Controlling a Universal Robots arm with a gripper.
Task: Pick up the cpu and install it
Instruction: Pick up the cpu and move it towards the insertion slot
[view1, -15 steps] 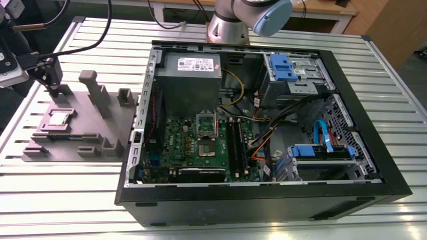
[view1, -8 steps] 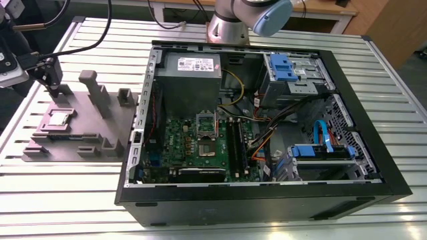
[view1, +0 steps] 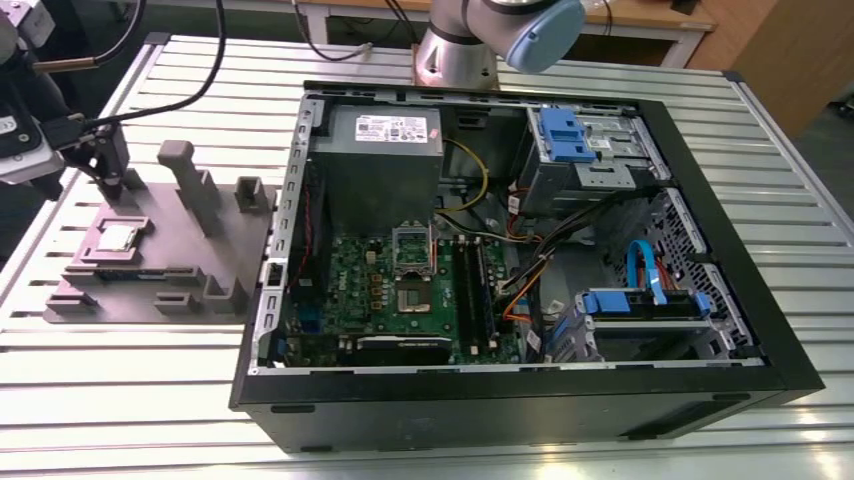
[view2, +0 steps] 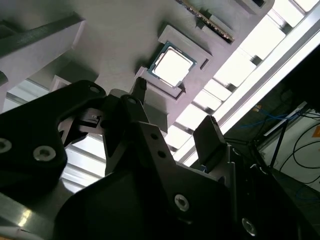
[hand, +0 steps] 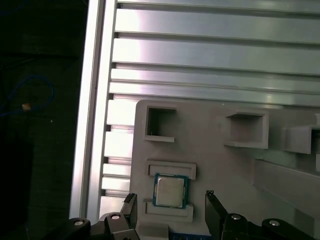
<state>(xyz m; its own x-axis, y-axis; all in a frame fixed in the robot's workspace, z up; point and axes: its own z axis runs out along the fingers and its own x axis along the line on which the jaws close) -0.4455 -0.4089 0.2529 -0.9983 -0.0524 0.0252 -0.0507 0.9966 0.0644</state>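
My black two-finger gripper (view2: 175, 102) hangs part open and empty over the small silvery square cpu (hand: 170, 191), seated in a grey-mauve plastic block (hand: 220, 165). If I'm off-centre, a fingertip could strike the recess rim or tilt the chip.

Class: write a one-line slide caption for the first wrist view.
Open gripper hovers over the cpu, seated in a recess of the grey fixture block on a slatted table.

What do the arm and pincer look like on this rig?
The silver-grey tubular arm has a pale blue joint cap. The pincer is matte black metal: two angular, flat-sided fingers and silver screw heads on its body. A black cable runs to the wrist.
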